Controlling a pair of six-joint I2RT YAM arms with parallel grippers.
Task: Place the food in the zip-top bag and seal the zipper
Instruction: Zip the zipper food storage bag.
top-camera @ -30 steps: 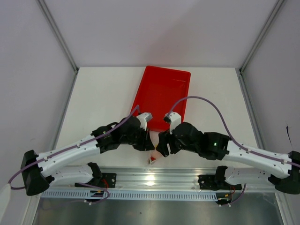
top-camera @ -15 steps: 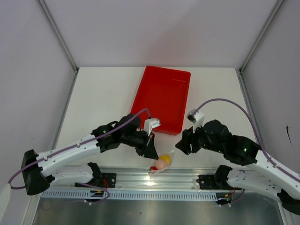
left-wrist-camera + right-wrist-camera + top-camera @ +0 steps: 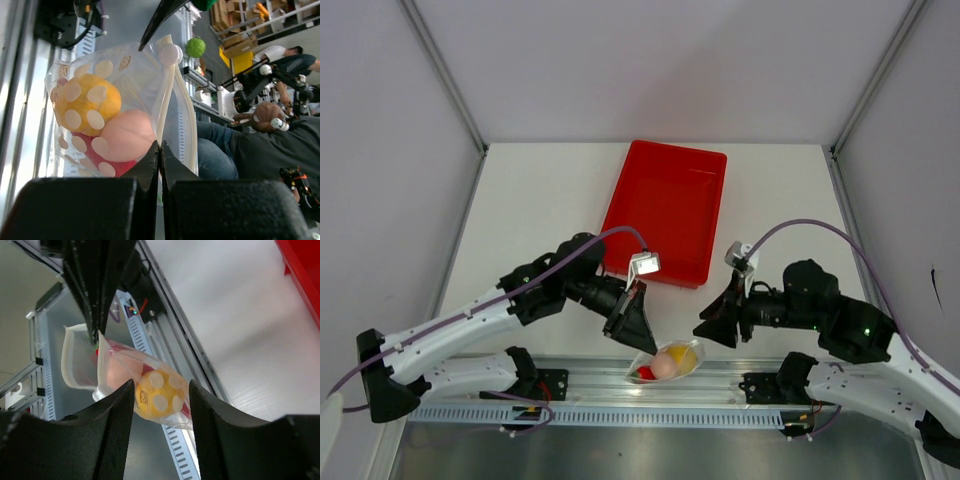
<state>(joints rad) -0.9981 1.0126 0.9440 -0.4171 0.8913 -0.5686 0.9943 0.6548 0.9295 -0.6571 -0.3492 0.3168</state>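
Observation:
My left gripper (image 3: 639, 343) is shut on the edge of the zip-top bag (image 3: 698, 352) and holds it up over the table's near edge. In the left wrist view the jaws (image 3: 160, 146) pinch the clear bag (image 3: 145, 65) beside its pale zipper strip (image 3: 174, 95). I cannot tell if the strip is pressed shut. Inside lie the yellow fruit (image 3: 87, 104), the pinkish ball (image 3: 127, 136) and the red chili (image 3: 107, 162). My right gripper (image 3: 702, 328) is open and empty to the right of the bag. Its view shows the fruit (image 3: 160, 397) between its fingers, farther off.
The red tray (image 3: 620, 200) lies empty at the table's far middle, just beyond both grippers. The metal rail (image 3: 720, 375) and the arm bases run along the near edge under the bag. Side walls with metal posts close the table in on the left and right.
My right gripper has drawn back to the right, open. My left gripper has swung toward the near edge, lifting the bag with the food into view.

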